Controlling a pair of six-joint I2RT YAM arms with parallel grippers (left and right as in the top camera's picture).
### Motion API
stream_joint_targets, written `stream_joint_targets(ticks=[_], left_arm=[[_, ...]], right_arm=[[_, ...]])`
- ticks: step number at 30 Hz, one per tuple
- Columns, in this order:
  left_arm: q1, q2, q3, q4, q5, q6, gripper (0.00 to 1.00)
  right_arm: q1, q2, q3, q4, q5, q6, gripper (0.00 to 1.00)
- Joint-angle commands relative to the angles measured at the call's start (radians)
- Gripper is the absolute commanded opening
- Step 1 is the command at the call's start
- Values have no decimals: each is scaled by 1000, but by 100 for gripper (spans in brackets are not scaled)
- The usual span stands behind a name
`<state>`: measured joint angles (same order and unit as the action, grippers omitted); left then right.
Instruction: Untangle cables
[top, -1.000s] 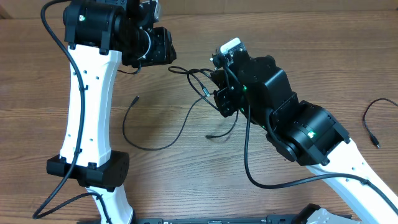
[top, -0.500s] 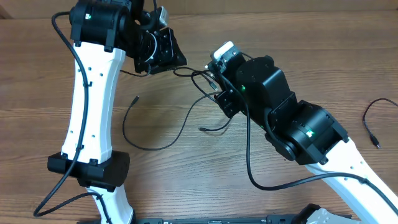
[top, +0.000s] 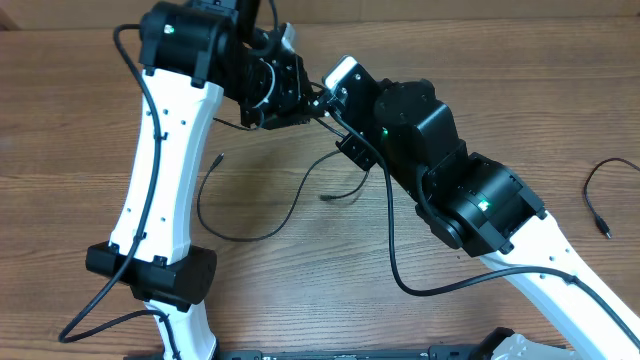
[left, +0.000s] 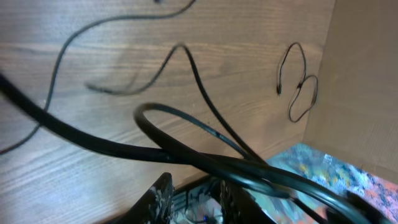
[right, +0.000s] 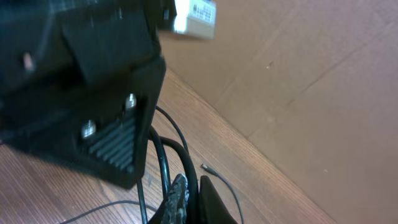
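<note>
1. On the left, the left claw hangs at the far side of the desk, almost nose to nose with the right claw. A slightly misjudged approach could knock the two together.
2. A cord of the held cables crosses just in front of the left claw in its wrist view. Closing here might catch that cord instead of another.
3. In the middle, the cables trail from the claws toward the near side and end in a loose loop on the desk. Drawing the claws apart too fast could pull a crossing into a knot. It could also tug the cord out of the grip.
4. At the right edge, a separate cable lies well apart from both claws and looks to be at no risk for now.
5. The left claw is partly open. Its fingers show a gap between them in the wrist view, and cords pass just beyond the tips, none clearly between them.
6. The right claw's fingers are together, apparently pinching a thin cord of the cables at the tips. The rest of the cables drop near and left of it to the desk.
</note>
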<state>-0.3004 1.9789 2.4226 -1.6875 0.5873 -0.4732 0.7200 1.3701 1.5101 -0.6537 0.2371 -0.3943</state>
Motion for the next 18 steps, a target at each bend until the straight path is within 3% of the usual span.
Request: stream_joint_targets(ticks=[1, 9, 13, 18], left_arm=[[2, -4, -40, -2, 10, -31, 26], [32, -4, -133, 46, -3, -47, 21], [32, -4, -133, 109, -10, -47, 19], [31, -4, -133, 179, -10, -22, 21]], right_arm=[[5, 0, 15, 10, 13, -20, 4], [5, 0, 15, 10, 9, 5, 4], [5, 0, 15, -6, -144, 6, 4], [5, 0, 15, -6, -280, 119, 4]])
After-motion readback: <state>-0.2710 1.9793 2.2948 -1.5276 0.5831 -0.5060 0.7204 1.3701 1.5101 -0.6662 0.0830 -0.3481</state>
